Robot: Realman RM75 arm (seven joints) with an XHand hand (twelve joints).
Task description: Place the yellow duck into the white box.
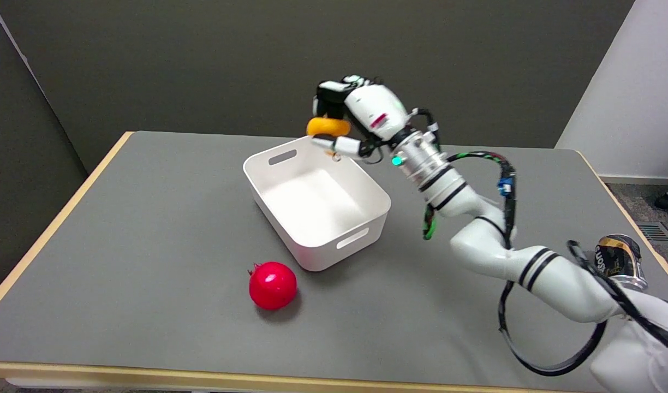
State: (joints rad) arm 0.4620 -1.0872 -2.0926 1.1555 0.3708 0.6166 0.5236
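Pomegranate point(272, 285) lies nearest on the table point(148, 229), clear of the work. Beyond it the white box point(318, 201) stands open-topped. Right hand point(356, 117) grips the yellow duck point(327, 127) in the air above the box's far rim, wrist angled down-left. Recommended: carry it over the box's middle, lower, then release.
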